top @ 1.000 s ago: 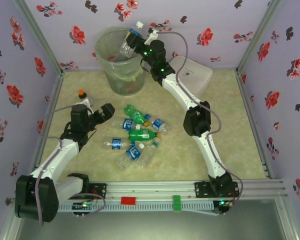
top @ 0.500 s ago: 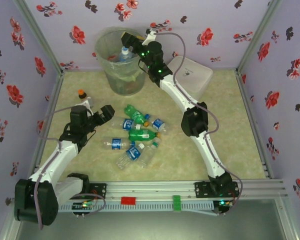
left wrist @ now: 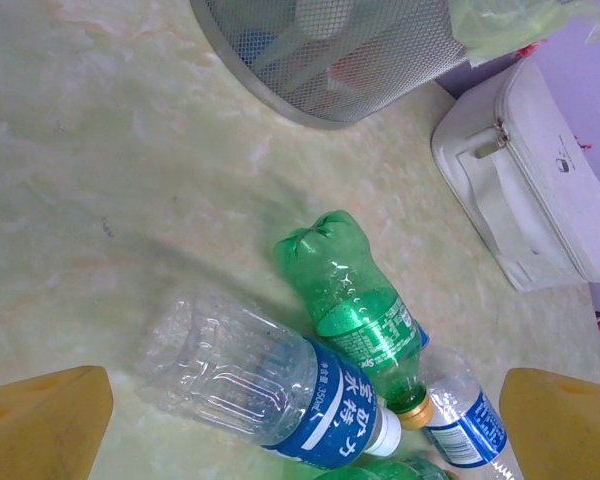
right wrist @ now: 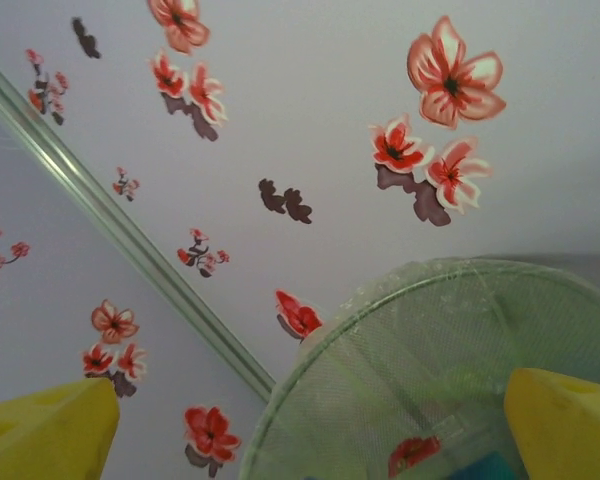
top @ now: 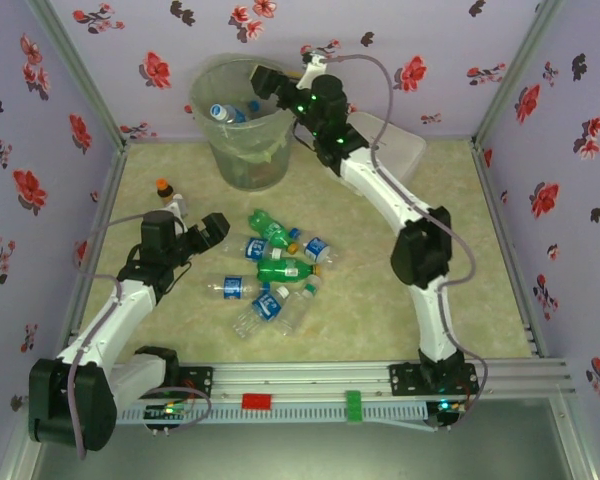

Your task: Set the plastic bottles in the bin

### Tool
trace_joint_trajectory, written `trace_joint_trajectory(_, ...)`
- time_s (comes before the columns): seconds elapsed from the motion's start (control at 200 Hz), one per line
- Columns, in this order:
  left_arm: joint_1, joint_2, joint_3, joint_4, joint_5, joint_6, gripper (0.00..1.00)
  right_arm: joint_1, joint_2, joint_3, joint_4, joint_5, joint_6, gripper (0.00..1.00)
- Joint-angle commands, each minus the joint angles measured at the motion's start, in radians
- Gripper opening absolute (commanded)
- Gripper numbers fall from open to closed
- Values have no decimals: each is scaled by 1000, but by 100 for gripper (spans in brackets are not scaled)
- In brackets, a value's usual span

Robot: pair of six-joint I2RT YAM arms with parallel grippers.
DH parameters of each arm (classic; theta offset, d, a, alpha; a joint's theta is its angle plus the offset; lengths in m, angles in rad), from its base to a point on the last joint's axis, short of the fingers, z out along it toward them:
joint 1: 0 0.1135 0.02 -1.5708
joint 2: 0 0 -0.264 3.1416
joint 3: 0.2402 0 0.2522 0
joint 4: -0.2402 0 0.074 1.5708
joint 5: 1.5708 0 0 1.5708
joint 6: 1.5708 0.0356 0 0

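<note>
Several plastic bottles [top: 276, 268], clear with blue labels plus two green ones, lie in a heap mid-table. Another bottle [top: 223, 112] lies inside the bin [top: 220, 150], the tall grey mesh wastebasket with a greenish liner. My right gripper [top: 264, 80] hangs open over the bin's right rim; in its wrist view the right gripper [right wrist: 305, 430] holds nothing above the bin's rim [right wrist: 380, 310]. My left gripper [top: 198, 222] stands open just left of the heap. Below the left gripper [left wrist: 305, 430] lie a clear bottle [left wrist: 270, 375] and a green bottle [left wrist: 355, 300].
A flat white box [top: 392, 150] sits right of the bin at the back. An orange-capped bottle [top: 164, 190] stands near the left wall beside my left arm. Flowered walls close in the table on three sides.
My right gripper opened over the bin and the bottle it held dropped inside. The right arm then shifted slightly right. The left arm stayed still.
</note>
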Motion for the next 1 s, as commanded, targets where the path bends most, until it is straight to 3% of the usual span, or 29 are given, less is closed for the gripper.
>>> trace_joint_trajectory(0.0,-7,-7,39,-51,13,10,100,3,-150,-184,62,-9,-53,100)
trace_joint_trajectory(0.2,-40,-23,61,-117,-1,-38,100,5,-397,-565,77,14,-53,100)
trace_joint_trajectory(0.375,-106,-45,109,-313,-131,-95,100,12,-571,-802,-39,76,-75,100)
trace_joint_trajectory(0.715,-328,-112,52,-492,-416,-521,100,34,-805,-1147,-148,202,-100,100)
trace_joint_trajectory(0.885,-407,-93,9,-515,-487,-781,100,34,-881,-1240,-211,242,-104,100)
trace_joint_trajectory(0.995,-442,-42,21,-532,-524,-870,100,34,-926,-1287,-237,270,-110,100)
